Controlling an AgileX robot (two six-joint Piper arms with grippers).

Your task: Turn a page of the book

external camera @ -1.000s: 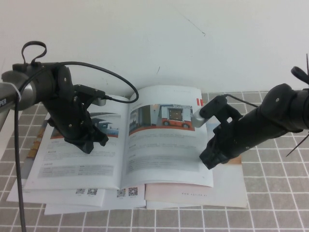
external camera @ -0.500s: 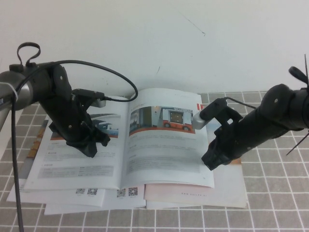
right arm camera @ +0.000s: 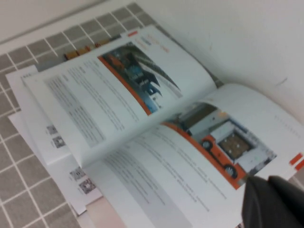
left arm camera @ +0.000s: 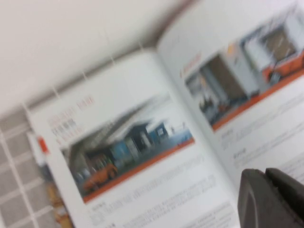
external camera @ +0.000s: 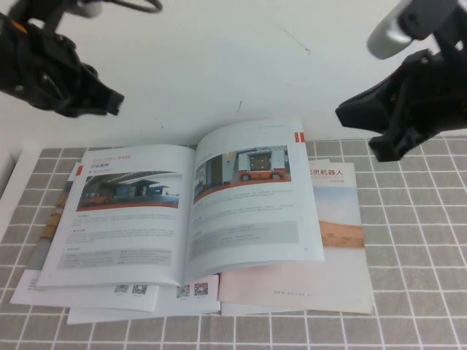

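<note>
While the book (external camera: 193, 211) lies open and flat on a stack of other booklets on the grey-tiled table (external camera: 408, 292), both arms hang raised above it. Its glossy white leaves bow gently at the spine; the left-hand page (external camera: 124, 219) carries a wide orange-banded photo above grey text. A beige-covered booklet (external camera: 332, 219) and white booklets with QR codes (external camera: 131, 292) peek out beneath. Up at the far left hovers the left hand (external camera: 98, 98), the right hand (external camera: 383, 138) at the far right; both are closed
</note>
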